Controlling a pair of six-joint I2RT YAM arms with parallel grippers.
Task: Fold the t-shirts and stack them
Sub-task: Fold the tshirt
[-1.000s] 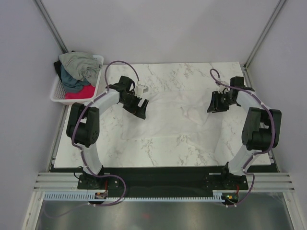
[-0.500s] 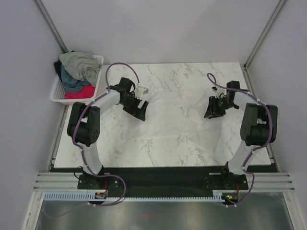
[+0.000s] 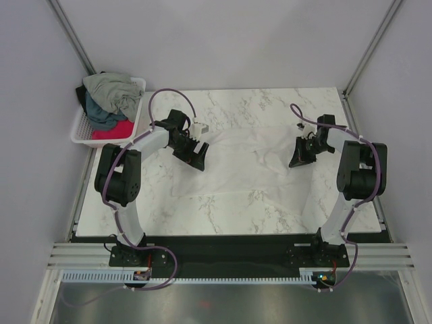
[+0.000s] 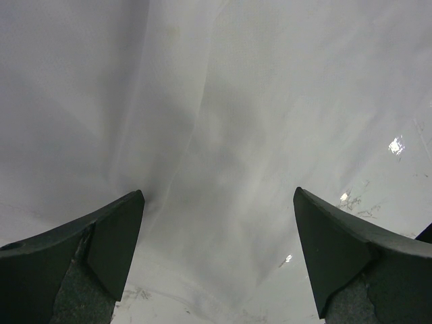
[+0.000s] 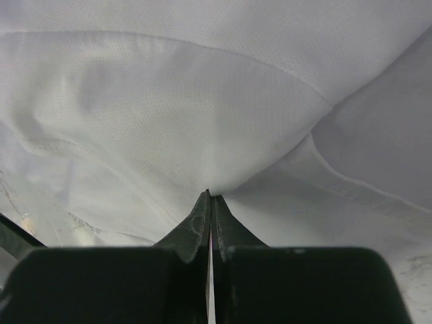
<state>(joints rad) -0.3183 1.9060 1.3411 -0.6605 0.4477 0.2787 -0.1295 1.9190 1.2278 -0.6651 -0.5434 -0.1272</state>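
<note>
Crosswise on the table (image 3: 270, 209) lies the white t-shirt (image 3: 236, 162), right end effector (image 3: 295, 162) pinching it, left end effector (image 3: 197, 160) spread.

Bright, even light from above. Soft grey shadow lies on the white t-shirt (image 4: 223, 135) ahead of the left end effector (image 4: 217, 192); glare spots dot the counter (image 4: 388, 196) to its right.
</note>
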